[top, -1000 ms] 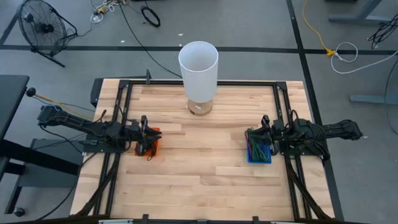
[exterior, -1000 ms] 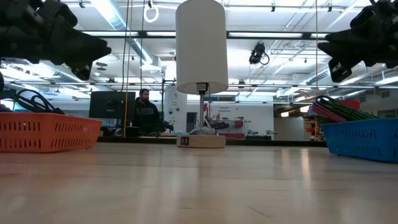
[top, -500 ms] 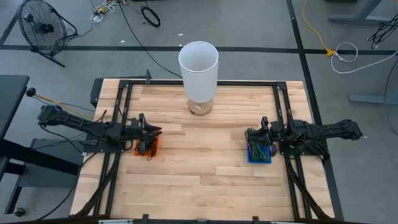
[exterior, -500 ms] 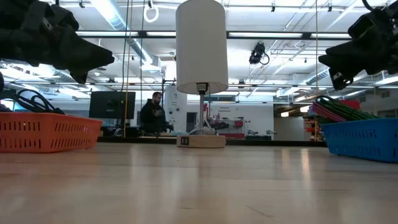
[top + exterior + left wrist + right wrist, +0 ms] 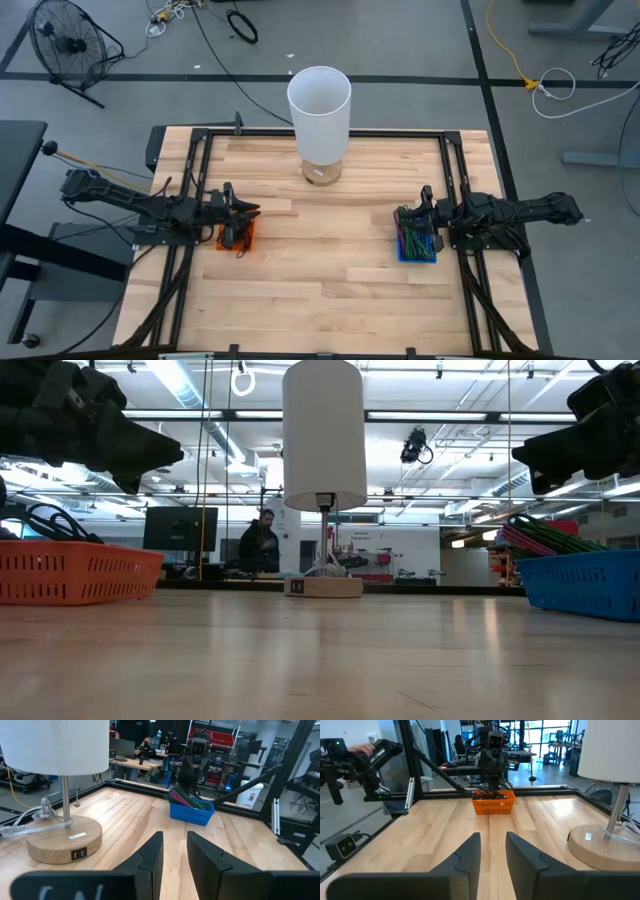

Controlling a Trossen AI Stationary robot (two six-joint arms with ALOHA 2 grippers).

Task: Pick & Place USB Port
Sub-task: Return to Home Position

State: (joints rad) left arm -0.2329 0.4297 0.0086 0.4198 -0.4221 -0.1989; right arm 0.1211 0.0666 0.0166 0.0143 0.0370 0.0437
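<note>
From above, the left gripper (image 5: 248, 211) hangs over the orange bin (image 5: 248, 240) at the left side of the table (image 5: 330, 285). The right gripper (image 5: 422, 213) hangs over the blue bin (image 5: 417, 259) at the right side, where green and pink cables (image 5: 412, 237) lie. A lamp (image 5: 319, 95) stands at the far edge between them. At table height, a black cable (image 5: 45, 520) loops above the orange bin's rim, and a person (image 5: 262, 542) stands in the room behind. The left wrist camera shows its fingers (image 5: 150, 857) a narrow gap apart, holding nothing. The right wrist camera shows its fingers (image 5: 468, 854) likewise parted and empty.
</note>
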